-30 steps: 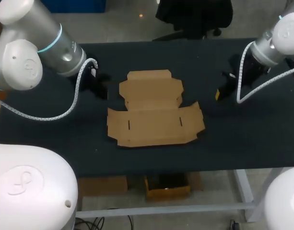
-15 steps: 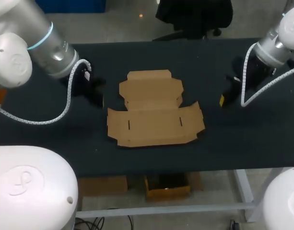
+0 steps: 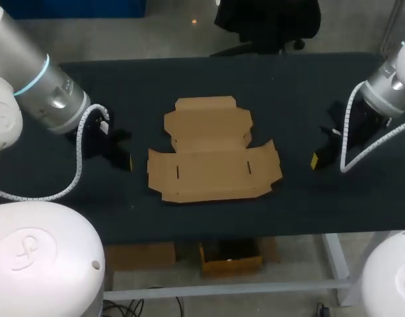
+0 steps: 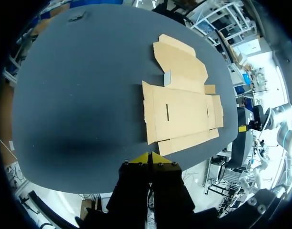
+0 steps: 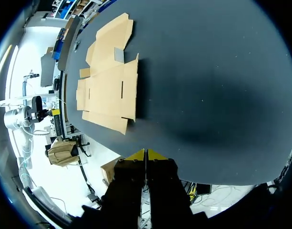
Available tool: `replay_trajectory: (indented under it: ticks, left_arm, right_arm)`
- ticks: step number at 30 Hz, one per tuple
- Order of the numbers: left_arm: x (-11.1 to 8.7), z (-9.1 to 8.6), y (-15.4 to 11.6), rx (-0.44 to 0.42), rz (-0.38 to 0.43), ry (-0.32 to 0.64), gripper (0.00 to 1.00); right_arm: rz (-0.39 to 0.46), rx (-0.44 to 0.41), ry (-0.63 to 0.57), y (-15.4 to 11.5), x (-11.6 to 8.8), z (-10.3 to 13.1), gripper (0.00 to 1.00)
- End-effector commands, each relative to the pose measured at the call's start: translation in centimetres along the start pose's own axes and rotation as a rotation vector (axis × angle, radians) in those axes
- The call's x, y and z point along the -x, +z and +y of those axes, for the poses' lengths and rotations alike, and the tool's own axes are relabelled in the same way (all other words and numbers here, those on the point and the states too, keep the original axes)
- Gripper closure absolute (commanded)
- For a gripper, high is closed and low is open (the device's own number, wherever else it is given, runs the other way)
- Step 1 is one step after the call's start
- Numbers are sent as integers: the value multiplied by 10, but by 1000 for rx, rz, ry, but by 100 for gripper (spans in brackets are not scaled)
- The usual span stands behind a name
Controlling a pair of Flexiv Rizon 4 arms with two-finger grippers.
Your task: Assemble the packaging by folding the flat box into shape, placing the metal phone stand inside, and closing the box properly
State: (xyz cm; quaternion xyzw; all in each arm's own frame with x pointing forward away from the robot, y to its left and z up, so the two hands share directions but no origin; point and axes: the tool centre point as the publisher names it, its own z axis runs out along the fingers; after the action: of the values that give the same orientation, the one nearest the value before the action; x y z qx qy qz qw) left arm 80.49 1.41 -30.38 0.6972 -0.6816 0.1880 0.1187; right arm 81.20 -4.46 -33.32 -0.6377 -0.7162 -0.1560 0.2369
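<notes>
The flat box [image 3: 212,155], an unfolded brown cardboard blank with its flaps spread, lies at the middle of our black bench [image 3: 288,86]. Our left fingers [image 4: 142,159] and right fingers [image 5: 137,155], yellow tips pressed together on nothing, flank it, well apart.

Dark matte surface [image 3: 209,72], wide and flat; pale metal leg [image 3: 335,261] below the surface's near right corner; pale crossbar [image 3: 222,289] low under its near edge; soft, blurred shadow [image 4: 69,145] on the surface; even, diffuse light across it.
</notes>
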Motion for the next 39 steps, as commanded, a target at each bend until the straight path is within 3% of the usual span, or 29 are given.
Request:
replay_trajectory:
  ticks: [1,8,26,39]
  left_arm:
    - [3,13,7,-27,12,-3,100]
    - [6,25,16,-11,29,-22,100]
    - [6,25,16,-11,29,-22,100]
    - [9,24,38,5,43,-57,100]
  right_arm:
    - [0,58,-12,5,2,-17,100]
    - [15,68,-3,17,7,-29,100]
    - [11,64,1,19,8,-30,100]
    - [44,45,14,48,2,-12,100]
